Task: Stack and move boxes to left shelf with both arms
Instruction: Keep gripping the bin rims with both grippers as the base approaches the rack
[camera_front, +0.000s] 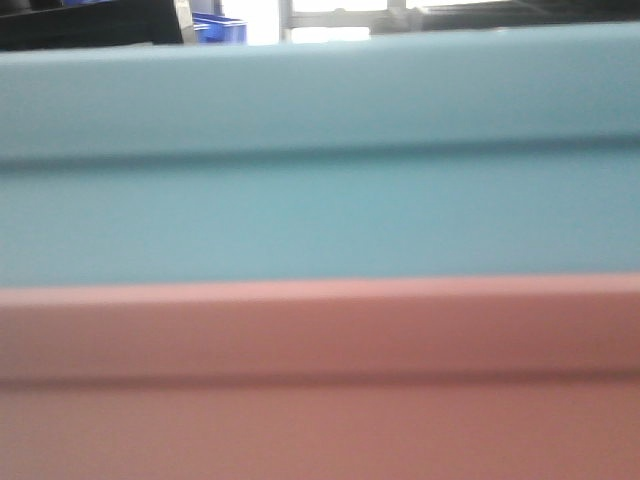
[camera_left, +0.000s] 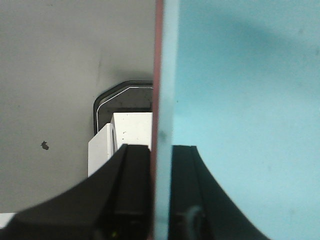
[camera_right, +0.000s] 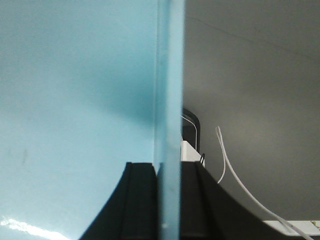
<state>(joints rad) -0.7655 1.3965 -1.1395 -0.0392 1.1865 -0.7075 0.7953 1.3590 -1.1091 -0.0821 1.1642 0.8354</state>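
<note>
The light blue box (camera_front: 320, 200) sits nested in the pink box (camera_front: 320, 380); together they fill the front view, held close to the camera. In the left wrist view my left gripper (camera_left: 161, 195) is shut on the stacked walls, with the pink box's rim (camera_left: 158, 75) against the outer finger and the blue box's wall (camera_left: 240, 100) inside. In the right wrist view my right gripper (camera_right: 168, 200) is shut on the blue box's wall (camera_right: 169, 100), one finger inside and one outside. The left shelf is out of view.
Grey floor (camera_left: 55, 75) lies below on the left, with part of the white and black robot base (camera_left: 125, 125). A white cable (camera_right: 235, 175) runs over the floor on the right. Dark blue bins (camera_front: 218, 28) show far behind, over the boxes' top edge.
</note>
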